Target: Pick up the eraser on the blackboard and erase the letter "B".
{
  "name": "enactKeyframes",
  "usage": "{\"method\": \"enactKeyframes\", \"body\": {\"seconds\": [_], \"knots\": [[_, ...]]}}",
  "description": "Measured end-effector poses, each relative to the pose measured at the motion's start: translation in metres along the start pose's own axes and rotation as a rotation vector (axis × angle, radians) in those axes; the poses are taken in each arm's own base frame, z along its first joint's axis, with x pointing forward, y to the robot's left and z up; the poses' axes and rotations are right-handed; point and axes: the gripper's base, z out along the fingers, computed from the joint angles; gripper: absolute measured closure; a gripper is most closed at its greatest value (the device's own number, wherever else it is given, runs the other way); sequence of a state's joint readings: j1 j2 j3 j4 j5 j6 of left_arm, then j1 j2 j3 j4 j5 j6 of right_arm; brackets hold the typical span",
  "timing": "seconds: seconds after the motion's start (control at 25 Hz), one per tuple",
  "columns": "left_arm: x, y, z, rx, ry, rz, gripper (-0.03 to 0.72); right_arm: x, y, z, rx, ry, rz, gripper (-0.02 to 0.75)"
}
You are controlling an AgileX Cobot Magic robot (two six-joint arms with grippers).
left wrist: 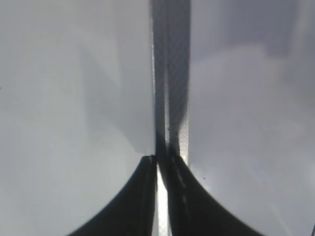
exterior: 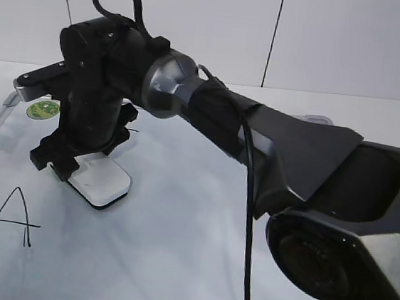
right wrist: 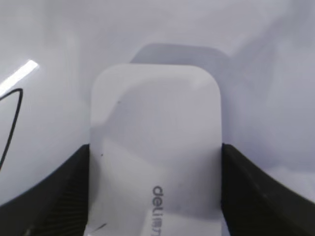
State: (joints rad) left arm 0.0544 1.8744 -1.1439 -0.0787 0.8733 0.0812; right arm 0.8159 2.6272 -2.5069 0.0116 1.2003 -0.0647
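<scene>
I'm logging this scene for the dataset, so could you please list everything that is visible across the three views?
Eraser: one, white with a dark underside, flat on the board, between the right gripper's fingers.
Board: one, white with a grey frame, fills the table area.
Letter A: one, black, near-left part of the board.
Sticker: one, green, round, far-left corner of the board.
Curved marker stroke: one, black, just left of the eraser in the right wrist view; which letter it belongs to cannot be told.
Right gripper: one, black, fingers against both long sides of the eraser.
Left gripper: one, black, closed on the board's frame edge.
</scene>
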Motion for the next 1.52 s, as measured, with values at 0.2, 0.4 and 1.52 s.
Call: {"method": "enactKeyframes", "body": {"seconds": [0.2, 0.4, 1.52], "knots": [[0.0, 0.0, 0.0, 0.001, 0.0, -0.001, 0.634, 0.0, -0.014, 0.001, -0.023, -0.013, 0.08, 0.216], [0.0, 0.0, 0.0, 0.004, 0.0, -0.004, 0.634, 0.001, -0.045, 0.003, 0.004, -0.036, 0.169, 0.216], [0.0, -0.001, 0.0, 0.012, -0.005, -0.01, 0.635, 0.019, -0.134, 0.001, 0.172, -0.049, 0.264, 0.216]]}}
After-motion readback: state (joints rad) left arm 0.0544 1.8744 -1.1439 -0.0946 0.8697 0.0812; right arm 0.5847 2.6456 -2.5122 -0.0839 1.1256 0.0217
